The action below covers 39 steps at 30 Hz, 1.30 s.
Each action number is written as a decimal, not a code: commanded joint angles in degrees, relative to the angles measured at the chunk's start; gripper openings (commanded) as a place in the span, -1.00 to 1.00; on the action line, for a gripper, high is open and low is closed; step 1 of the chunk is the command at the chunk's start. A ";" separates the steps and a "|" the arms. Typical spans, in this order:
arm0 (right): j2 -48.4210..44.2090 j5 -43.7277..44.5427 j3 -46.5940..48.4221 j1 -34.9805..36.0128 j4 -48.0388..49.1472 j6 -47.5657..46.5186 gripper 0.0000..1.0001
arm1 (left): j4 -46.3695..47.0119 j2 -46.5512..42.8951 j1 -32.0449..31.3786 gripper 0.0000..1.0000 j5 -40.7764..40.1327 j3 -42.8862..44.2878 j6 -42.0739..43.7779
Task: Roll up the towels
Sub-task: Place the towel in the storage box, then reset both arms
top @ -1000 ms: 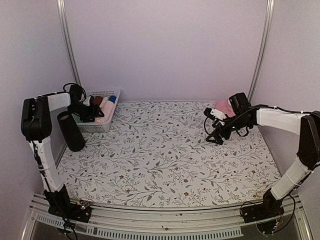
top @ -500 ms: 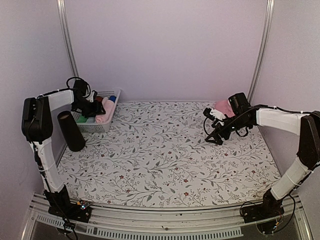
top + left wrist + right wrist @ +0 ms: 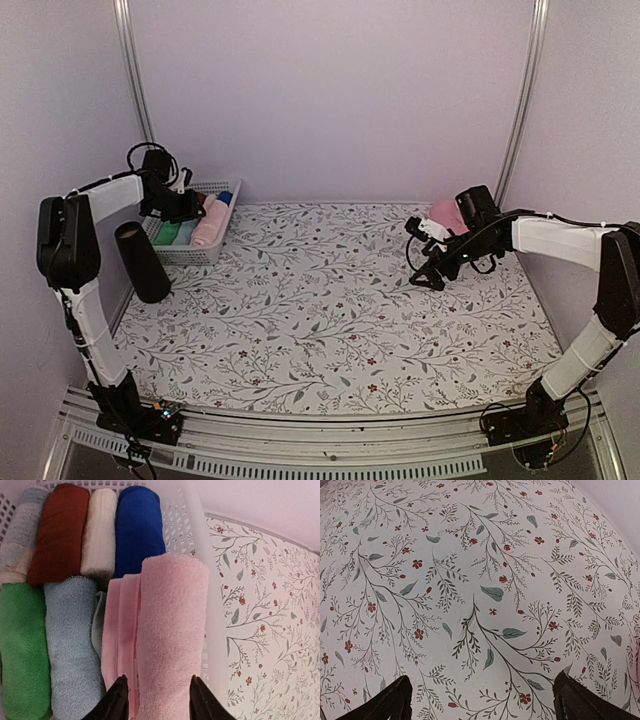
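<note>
Here the left gripper (image 3: pixel 159 700) is hanging over the basket (image 3: pixel 192 525), jaws straddling the rolled pink towel (image 3: pixel 172 630), which is lying against the basket's table-side wall. Whether they are pinching it cannot be told. Putting this towel in the basket appears to be the step just done, calling next for the left gripper to move away and leave it there. The right gripper (image 3: pixel 490 700) is hovering spread wide, empty, above the table (image 3: pixel 470 580). The towel's near end is running out of frame.

White links (image 3: pixel 555 240), black joints (image 3: pixel 60 235), black cables (image 3: pixel 140 152); left hand (image 3: pixel 156 700), right hand (image 3: pixel 485 702) black.
</note>
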 commanded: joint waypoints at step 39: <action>-8.43 6.26 -0.03 -4.53 4.83 9.79 0.98 | 15.09 -20.68 -23.46 0.95 -20.44 -16.67 3.23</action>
